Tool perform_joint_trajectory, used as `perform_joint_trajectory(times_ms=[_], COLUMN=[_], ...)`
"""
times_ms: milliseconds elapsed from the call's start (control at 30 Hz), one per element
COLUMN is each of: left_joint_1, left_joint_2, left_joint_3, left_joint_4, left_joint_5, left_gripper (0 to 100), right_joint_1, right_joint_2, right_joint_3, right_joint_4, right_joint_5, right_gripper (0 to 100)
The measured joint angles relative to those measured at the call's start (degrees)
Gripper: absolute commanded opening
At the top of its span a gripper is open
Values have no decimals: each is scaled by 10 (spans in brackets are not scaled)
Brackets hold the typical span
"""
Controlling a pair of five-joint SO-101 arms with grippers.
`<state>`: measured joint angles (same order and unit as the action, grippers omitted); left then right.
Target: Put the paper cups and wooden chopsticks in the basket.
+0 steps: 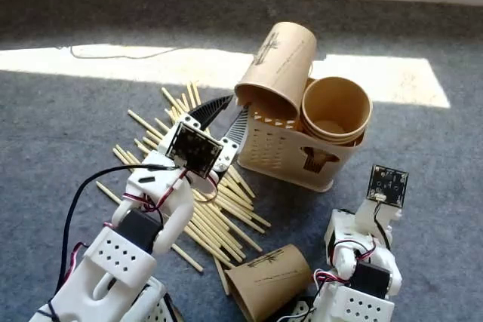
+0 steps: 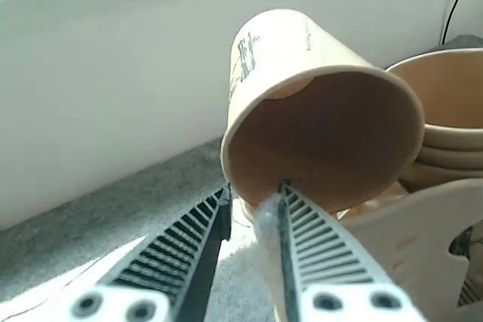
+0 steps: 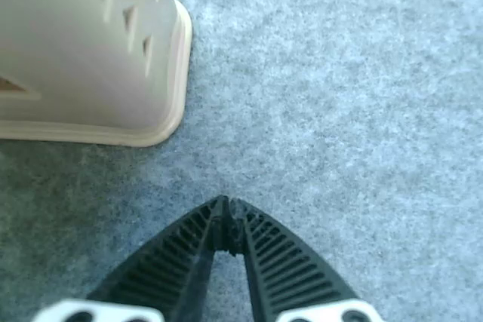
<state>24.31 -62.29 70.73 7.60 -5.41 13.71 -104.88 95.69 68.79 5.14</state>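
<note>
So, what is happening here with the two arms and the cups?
The left gripper is open at the lower rim of a tilted paper cup, which leans on the basket's edge, not fully inside. A stack of cups already sits in the basket. Another cup lies on its side on the grey carpet, and the wooden chopsticks are scattered there. The right gripper is shut, above the carpet beside the basket.

Left gripper (image 2: pixel 254 188): fingers parted, tips at lower rim of tilted paper cup (image 2: pixel 317 118), whose mouth faces gripper. Stacked cups (image 2: pixel 445 122) just beside tilted cup. Basket (image 2: pixel 407 239) wall alongside one finger. Grey carpet (image 2: pixel 90 224) and white wall (image 2: pixel 113 73) beyond fingertips.
</note>
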Motion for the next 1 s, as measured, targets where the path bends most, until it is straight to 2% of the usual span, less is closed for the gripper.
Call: perform_joint_trajectory(times_ms=[167,367,567,867,1000], left_joint_1=[3,-23,-35,-34,-34], left_joint_2=[-78,-111,-26,160,194], left_joint_3=[-3,-4,-29,-162,-183], left_joint_4=[91,98,53,42,42], left_joint_5=[0,0,0,37,40], left_gripper=[158,162,188,192,113], right_joint_1=[0,0,0,0,3], right_joint_2=[0,0,0,0,0], right_joint_3=[0,0,0,0,0], right_joint_4=[0,-4,-4,-4,-4], right_joint_5=[0,0,0,0,0], right_gripper=[19,19,19,19,19])
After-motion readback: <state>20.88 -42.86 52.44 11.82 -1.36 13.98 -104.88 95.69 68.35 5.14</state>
